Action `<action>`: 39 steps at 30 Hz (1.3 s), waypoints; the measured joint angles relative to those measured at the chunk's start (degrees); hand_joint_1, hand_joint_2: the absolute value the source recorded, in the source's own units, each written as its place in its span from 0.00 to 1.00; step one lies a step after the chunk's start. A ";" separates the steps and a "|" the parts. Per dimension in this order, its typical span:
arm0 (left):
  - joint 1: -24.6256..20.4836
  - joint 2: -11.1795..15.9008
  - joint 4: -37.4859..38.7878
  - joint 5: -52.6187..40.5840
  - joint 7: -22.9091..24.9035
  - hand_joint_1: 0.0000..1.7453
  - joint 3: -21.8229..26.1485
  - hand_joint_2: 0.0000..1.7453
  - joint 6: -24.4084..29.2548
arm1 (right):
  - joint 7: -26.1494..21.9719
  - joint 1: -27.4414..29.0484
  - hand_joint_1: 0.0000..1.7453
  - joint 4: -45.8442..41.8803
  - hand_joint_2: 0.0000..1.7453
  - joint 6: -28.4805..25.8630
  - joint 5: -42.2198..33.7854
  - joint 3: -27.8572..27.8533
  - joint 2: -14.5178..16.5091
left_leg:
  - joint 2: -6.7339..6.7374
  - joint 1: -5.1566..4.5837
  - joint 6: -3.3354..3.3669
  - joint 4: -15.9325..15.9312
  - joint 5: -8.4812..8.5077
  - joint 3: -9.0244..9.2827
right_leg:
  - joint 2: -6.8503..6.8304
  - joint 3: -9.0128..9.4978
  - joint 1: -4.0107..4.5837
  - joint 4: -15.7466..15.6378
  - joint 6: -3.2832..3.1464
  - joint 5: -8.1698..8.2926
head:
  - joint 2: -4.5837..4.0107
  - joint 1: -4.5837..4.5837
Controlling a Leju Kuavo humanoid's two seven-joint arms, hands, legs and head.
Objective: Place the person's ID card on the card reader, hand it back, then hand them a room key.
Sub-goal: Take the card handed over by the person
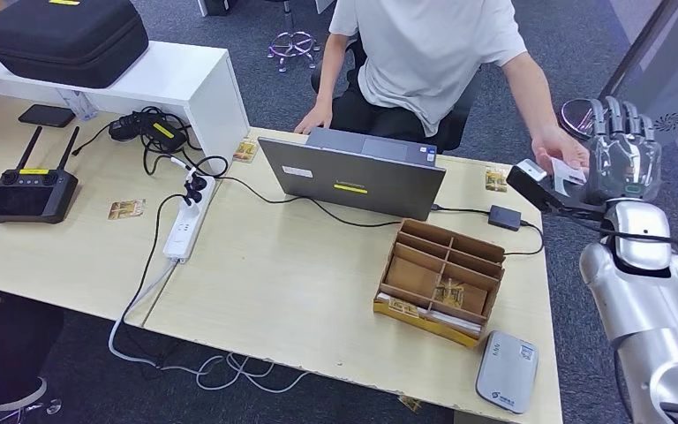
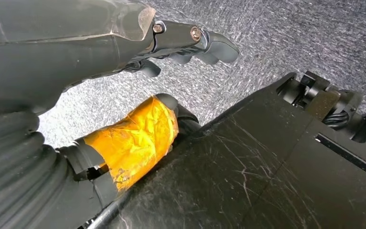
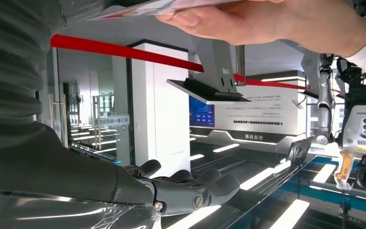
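**Card at the handover point**

I see my right hand [image 1: 622, 159] raised past the table's far right corner, fingers upright; the thin white ID card [image 1: 568, 171] lies roughly flat between it and the person's hand [image 1: 558, 148], long axis running across toward the person; whose grip holds it, I cannot tell; my left hand [image 2: 171, 43] hangs over carpet, fingers extended, holding nothing.

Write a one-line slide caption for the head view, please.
Robot's raised right hand meets a seated person's hand holding a card beside the desk.
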 joint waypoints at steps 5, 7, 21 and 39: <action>-0.08 -0.10 0.02 0.10 -0.21 0.00 0.48 1.00 -0.43 | -0.74 0.33 1.00 0.00 1.00 0.03 -0.93 0.01 0.14 | 0.00 0.00 0.00 0.00 0.00 0.00 | 0.00 -0.01 0.00 0.00 0.00 0.00 | 0.00 0.00; -0.11 -0.16 0.02 0.23 -0.41 0.00 0.69 1.00 -0.73 | -1.43 0.65 1.00 -0.01 1.00 0.10 -1.64 0.01 0.14 | 0.00 0.00 0.00 0.00 0.00 0.01 | 0.01 -0.01 0.00 0.00 0.00 0.00 | 0.00 0.00; -0.18 -0.20 0.02 0.72 -0.98 0.00 1.32 1.00 -1.76 | -2.63 1.80 1.00 -0.89 1.00 0.36 -3.22 0.01 0.14 | -0.02 -0.01 0.00 0.00 0.00 0.00 | 0.00 -0.01 -0.02 0.00 0.00 0.00 | 0.00 0.00; -0.26 -0.20 0.02 0.92 -0.53 0.00 1.49 1.00 -2.45 | -2.91 1.92 1.00 -1.37 1.00 0.42 -3.20 0.01 0.14 | -0.02 -0.01 0.00 0.00 0.00 0.01 | 0.00 0.00 -0.02 0.00 0.00 0.00 | 0.00 -0.01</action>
